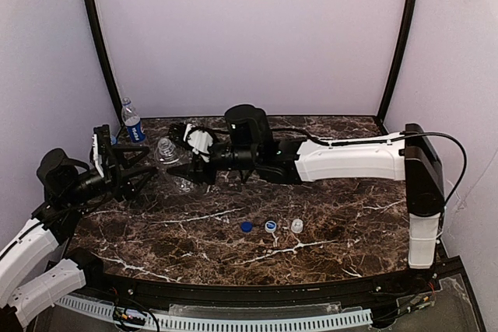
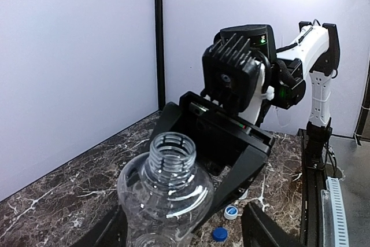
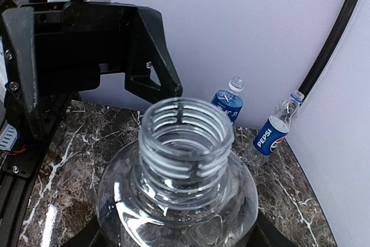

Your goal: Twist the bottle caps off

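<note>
A plain clear bottle [image 1: 166, 151] with an open, capless neck is tilted at the left rear of the table. My right gripper [image 1: 185, 165] reaches across from the right, and its fingers press both sides of the bottle's body [image 3: 179, 201]. My left gripper [image 1: 148, 170] faces it with jaws spread wide; the bottle [image 2: 167, 189] sits just beyond its fingertips. A blue cap [image 1: 246, 227], a white cap with a blue top [image 1: 270, 226] and a white cap [image 1: 296, 225] lie loose at front centre. Two of them show in the left wrist view, the blue cap [image 2: 219, 234] and a white cap [image 2: 231, 212].
A blue-labelled bottle [image 1: 133, 122] stands at the back left corner by the wall. The right wrist view shows it [image 3: 228, 101] beside a Pepsi-labelled bottle [image 3: 276, 130]. Black frame posts [image 1: 97, 36] rise at the back corners. The right arm's white link [image 1: 350, 159] spans the table's rear half.
</note>
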Controlling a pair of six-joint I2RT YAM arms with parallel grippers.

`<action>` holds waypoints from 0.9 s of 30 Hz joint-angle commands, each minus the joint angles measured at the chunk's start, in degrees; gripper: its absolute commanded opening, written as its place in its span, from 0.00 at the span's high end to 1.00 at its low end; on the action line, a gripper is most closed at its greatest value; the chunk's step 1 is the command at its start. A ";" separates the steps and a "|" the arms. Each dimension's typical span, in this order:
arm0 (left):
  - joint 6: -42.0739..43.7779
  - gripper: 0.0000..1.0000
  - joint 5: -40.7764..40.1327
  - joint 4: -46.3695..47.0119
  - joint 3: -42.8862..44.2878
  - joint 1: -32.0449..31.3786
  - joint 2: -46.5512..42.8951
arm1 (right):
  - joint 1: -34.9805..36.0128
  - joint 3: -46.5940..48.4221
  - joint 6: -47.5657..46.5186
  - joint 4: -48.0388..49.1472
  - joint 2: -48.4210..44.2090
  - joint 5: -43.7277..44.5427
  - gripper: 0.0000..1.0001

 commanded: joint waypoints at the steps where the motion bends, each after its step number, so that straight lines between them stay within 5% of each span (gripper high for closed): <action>1: -0.87 0.34 2.80 -1.58 0.86 0.25 1.54 | 2.73 1.53 -7.08 0.42 1.45 3.05 0.68; 18: -0.57 0.51 2.66 0.19 1.05 0.23 2.50 | 3.75 6.47 -9.21 -4.08 5.07 1.46 0.69; 27: -0.89 0.49 3.26 0.59 0.57 0.23 2.15 | 3.75 8.31 -8.38 -5.84 6.15 1.49 0.70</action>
